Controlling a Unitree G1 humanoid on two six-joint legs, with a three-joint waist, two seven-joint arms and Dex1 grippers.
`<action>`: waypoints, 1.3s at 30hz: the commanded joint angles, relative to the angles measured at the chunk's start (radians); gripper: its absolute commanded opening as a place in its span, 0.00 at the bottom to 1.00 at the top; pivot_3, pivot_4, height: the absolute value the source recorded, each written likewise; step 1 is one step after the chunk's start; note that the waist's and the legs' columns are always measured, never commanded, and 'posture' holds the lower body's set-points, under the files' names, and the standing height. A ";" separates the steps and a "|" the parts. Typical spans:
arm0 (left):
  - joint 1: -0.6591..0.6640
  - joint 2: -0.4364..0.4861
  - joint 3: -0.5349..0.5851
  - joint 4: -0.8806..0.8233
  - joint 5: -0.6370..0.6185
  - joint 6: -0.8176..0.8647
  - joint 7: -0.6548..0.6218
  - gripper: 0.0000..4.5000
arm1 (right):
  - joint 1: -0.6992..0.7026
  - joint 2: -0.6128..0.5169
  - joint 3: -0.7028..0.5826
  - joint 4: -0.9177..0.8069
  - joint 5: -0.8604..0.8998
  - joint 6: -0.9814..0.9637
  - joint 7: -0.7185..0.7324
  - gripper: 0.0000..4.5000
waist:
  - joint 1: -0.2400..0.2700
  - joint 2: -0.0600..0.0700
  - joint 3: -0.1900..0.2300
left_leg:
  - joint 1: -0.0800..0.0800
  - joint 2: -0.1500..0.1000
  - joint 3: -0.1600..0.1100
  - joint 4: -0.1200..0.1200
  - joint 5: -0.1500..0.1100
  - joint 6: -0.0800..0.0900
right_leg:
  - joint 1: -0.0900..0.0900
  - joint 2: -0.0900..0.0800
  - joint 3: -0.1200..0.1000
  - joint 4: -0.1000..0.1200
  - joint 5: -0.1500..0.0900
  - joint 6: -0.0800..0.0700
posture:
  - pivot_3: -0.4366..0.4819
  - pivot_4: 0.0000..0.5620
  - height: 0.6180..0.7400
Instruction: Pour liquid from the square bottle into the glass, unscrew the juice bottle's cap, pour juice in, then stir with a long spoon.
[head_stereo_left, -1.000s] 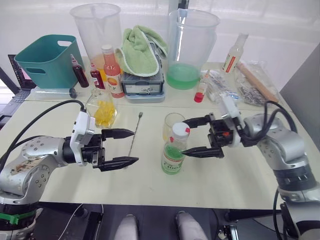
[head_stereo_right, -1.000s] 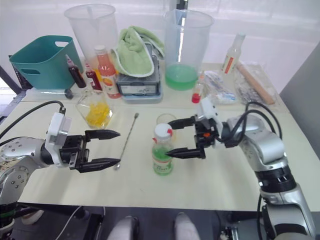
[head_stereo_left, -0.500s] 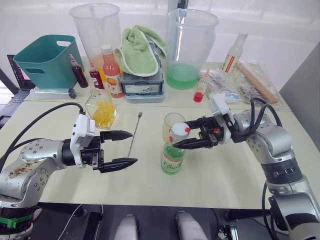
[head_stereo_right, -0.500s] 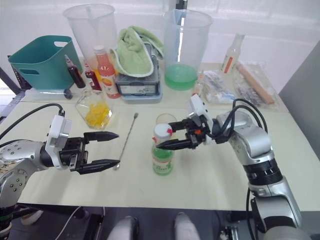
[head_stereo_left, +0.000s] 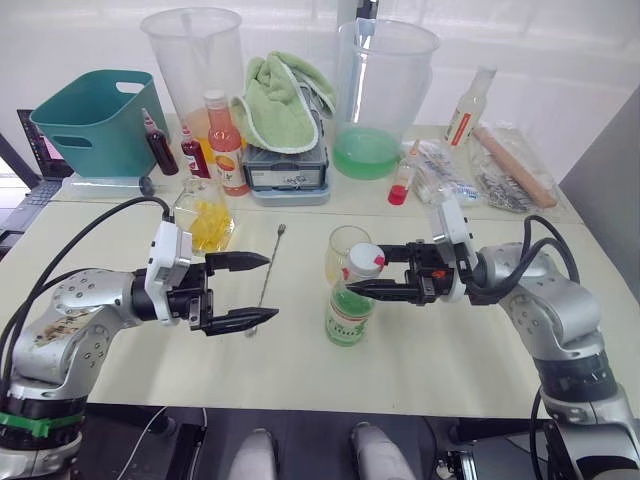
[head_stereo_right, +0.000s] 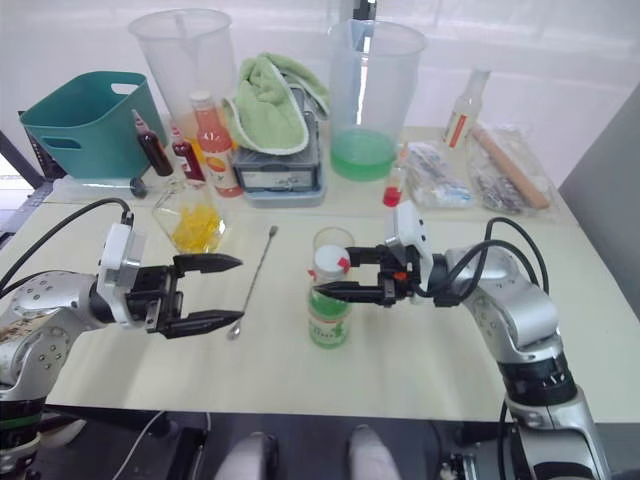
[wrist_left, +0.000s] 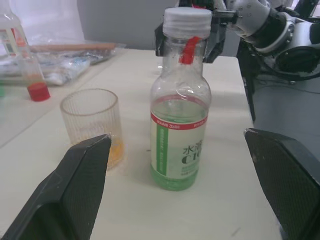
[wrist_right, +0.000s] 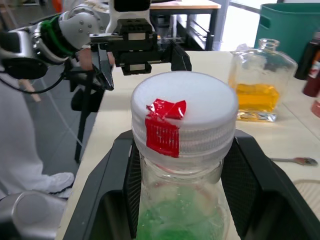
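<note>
You are looking at the cap-removal step. The juice bottle (head_stereo_left: 346, 312) is standing upright on the table (head_stereo_left: 450, 360), just beside the glass (head_stereo_left: 342, 247), which is sitting behind it.

1. The right gripper (head_stereo_left: 372, 280) is bracketing the white cap (head_stereo_left: 362, 262), 1 finger on each side. The fingers are closed on the cap, and firm contact is showing.
2. The left gripper (head_stereo_left: 246, 291) is hanging wide open and empty, well apart from the bottle, above the long spoon (head_stereo_left: 266, 277).

Handling, as a judgement: the bottle is looking thin-walled, over half full and light, so it is likely to spin or tip under torque. You are best holding the ribbed cap rim with the right fingers while the left clamps the labelled body low down.
</note>
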 joint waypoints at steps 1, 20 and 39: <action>-0.036 -0.005 -0.017 0.016 0.005 -0.026 -0.030 1.00 | 0.033 -0.024 -0.087 -0.135 0.048 0.074 -0.128 0.38 | 0.000 0.000 0.000 | 0.000 0.000 0.000 0.000 0.000 0.000 | 0.000 0.000 0.000 0.000 0.000 0.000 | 0.48 0.27 0.89; -0.155 -0.020 -0.104 0.156 0.048 -0.051 -0.159 1.00 | 0.252 0.062 -0.106 -0.448 0.179 0.223 -0.560 0.38 | -0.002 0.000 0.000 | -0.001 0.000 -0.001 0.000 0.000 0.000 | 0.000 0.001 0.000 0.000 -0.001 0.000 | 0.48 0.27 0.89; -0.173 -0.033 -0.088 0.113 0.008 0.002 -0.115 1.00 | 0.198 -0.192 -0.399 -0.320 0.492 0.224 -0.348 0.99 | 0.001 0.000 0.000 | -0.001 0.000 -0.001 0.000 0.000 0.000 | 0.000 0.001 0.000 -0.001 -0.001 0.001 | 0.48 0.27 0.89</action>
